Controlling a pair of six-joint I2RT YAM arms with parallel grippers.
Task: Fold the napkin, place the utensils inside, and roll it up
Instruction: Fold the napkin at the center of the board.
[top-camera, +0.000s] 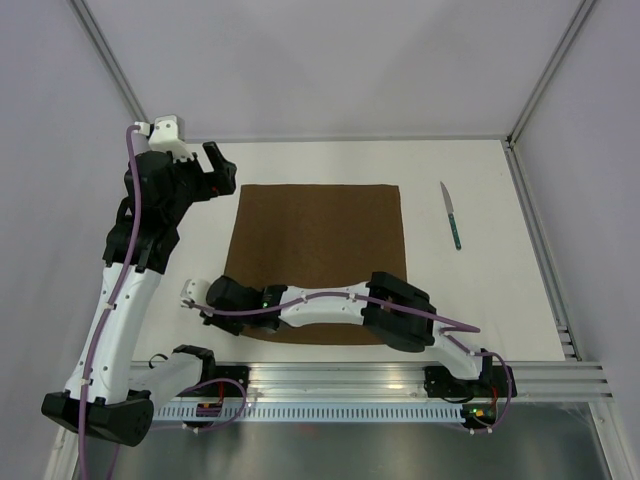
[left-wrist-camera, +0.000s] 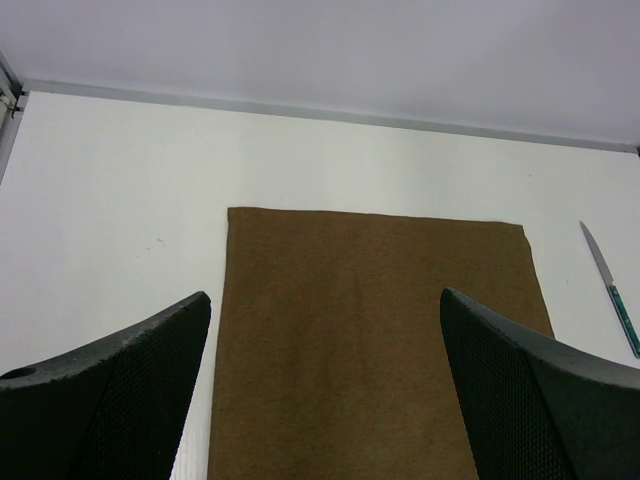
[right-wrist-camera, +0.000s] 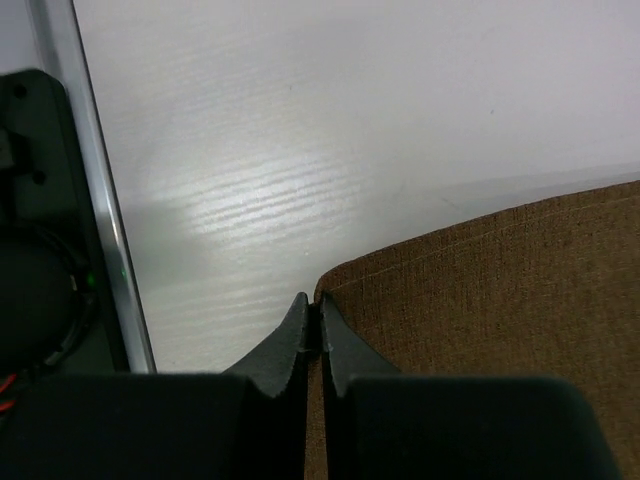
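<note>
The dark-brown napkin (top-camera: 320, 245) lies spread flat on the white table (top-camera: 480, 290). My right arm reaches across its near edge to the near left corner. The right gripper (top-camera: 207, 300) is shut on that corner; the wrist view shows the cloth's edge (right-wrist-camera: 480, 300) pinched between the closed fingertips (right-wrist-camera: 312, 302). My left gripper (top-camera: 222, 170) hangs open above the napkin's far left corner, empty, with the napkin (left-wrist-camera: 370, 330) below its spread fingers (left-wrist-camera: 325, 295). The knife (top-camera: 452, 215), with a silver blade and teal handle, lies right of the napkin, and also shows in the left wrist view (left-wrist-camera: 612, 290).
A metal rail (top-camera: 400, 385) with the arm bases runs along the near table edge. Grey walls and frame posts (top-camera: 545, 80) close off the back and sides. White table surface lies between the napkin and the knife.
</note>
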